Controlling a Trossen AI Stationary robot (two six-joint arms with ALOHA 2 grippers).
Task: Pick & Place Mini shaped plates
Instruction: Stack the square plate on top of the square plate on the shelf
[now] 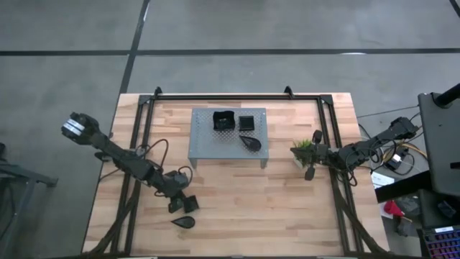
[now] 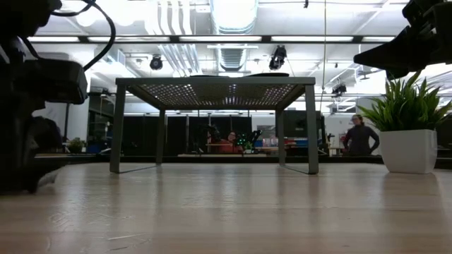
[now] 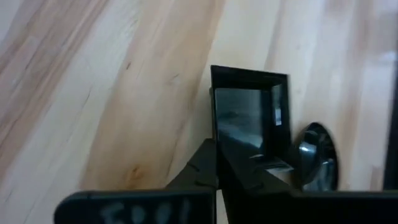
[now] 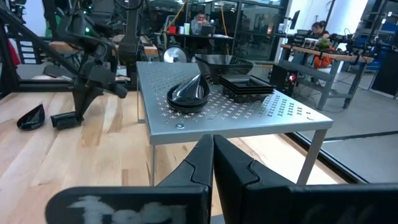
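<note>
The left gripper (image 1: 181,203) is seen low over the wooden table (image 1: 237,208), clamped on a small square black plate (image 3: 249,121), with a black teardrop plate (image 1: 183,221) just beside. Stacked black plates (image 1: 237,128) and a deeper black dish are noted on the grey perforated metal rack (image 1: 205,147). The right gripper (image 1: 310,171) is fully closed and empty beside the green potted plant (image 1: 303,147).

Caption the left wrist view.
Left gripper shut on a square plate over the wooden table, a teardrop plate beside.

A grey perforated rack (image 1: 228,137) stands beside a potted plant (image 1: 303,150).
</note>
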